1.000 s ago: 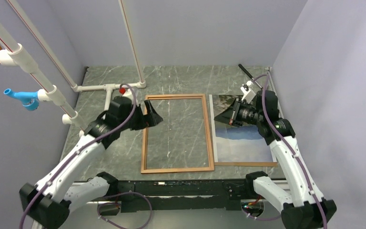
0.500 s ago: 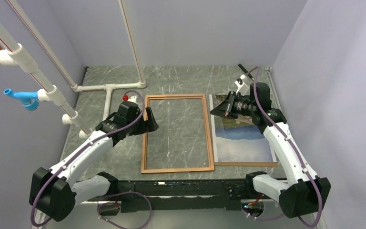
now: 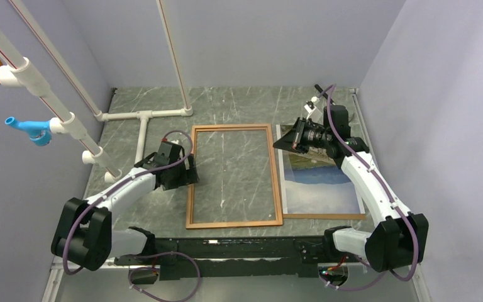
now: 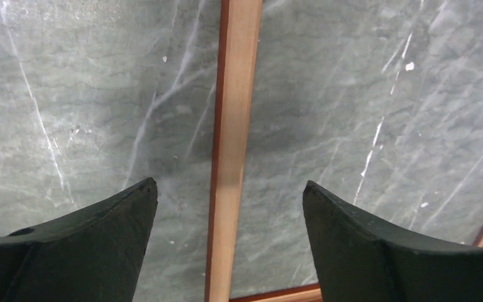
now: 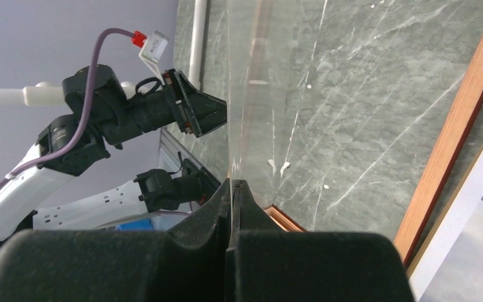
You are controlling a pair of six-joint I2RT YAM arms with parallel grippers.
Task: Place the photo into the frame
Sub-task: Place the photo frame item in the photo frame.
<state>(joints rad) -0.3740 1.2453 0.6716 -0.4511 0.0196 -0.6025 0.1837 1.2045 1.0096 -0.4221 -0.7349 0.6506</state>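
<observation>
Left gripper [image 4: 229, 187] gapes wide astride the left rail of 1 reddish-brown rectangular wooden frame [image 3: 233, 223]; right gripper [image 5: 232, 184] is pinched shut. 1 rectangular landscape photo [image 3: 321, 189] lies at the frame's 3 o'clock.

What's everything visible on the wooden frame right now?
The frame is a thin-railed, reddish-brown wooden rectangle, paler on top, empty, with the marble table showing through. It lies flat, long sides running front to back. The open left pincer straddles its left rail without touching; the photo lies just right of it.
</observation>
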